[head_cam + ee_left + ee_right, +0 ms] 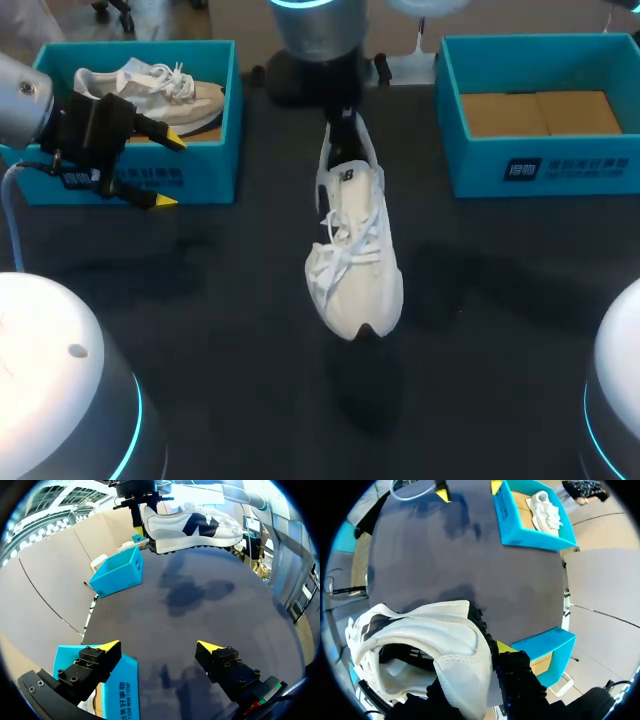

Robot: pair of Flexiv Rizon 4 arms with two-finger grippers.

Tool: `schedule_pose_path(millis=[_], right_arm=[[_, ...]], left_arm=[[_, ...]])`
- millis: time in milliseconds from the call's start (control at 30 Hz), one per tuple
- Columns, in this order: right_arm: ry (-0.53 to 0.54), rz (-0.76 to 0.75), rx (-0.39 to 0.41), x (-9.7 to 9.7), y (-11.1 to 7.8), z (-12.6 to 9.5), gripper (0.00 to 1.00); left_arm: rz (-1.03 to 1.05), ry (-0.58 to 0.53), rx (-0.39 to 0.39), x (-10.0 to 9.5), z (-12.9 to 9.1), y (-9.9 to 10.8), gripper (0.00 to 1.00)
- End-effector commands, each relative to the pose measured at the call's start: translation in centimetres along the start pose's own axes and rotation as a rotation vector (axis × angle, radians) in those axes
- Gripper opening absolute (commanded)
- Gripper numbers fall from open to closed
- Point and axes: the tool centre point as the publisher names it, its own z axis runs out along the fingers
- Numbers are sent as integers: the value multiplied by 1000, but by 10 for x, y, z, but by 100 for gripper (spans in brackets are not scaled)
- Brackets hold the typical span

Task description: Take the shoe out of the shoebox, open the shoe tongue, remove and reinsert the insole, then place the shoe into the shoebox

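Right gripper (344,128) clamps the white shoe (355,265) by the heel, aloft mid-table, toe at six o'clock. Left gripper (160,645) gapes wide, empty, at ten o'clock by the left shoebox (215,165).

Rounded white arm bases (45,360) ringed in glowing cyan; left gripper (170,172) black, screw-studded, with yellow fingertips (111,645); thin grey cable (8,210) beside it.
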Motion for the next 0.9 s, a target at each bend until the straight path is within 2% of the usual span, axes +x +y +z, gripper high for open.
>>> schedule_pose_path(millis=[33, 267, 367, 667, 900], right_arm=[[6, 2, 17, -12, -2, -4, 0], [16, -15, 22, -34, -23, -2, 0], [1, -27, -7, -49, -33, -3, 0], [11, -116, -68, -97, -81, 3, 0], [49, -158, -101, -128, -122, 18, 0]], left_arm=[[0, 1, -3, 0, 0, 0, 100], [0, 1, -3, 0, 0, 0, 100], [0, 1, -3, 0, 0, 0, 100], [0, 1, -3, 0, 0, 0, 100], [0, 1, -3, 0, 0, 0, 100]])
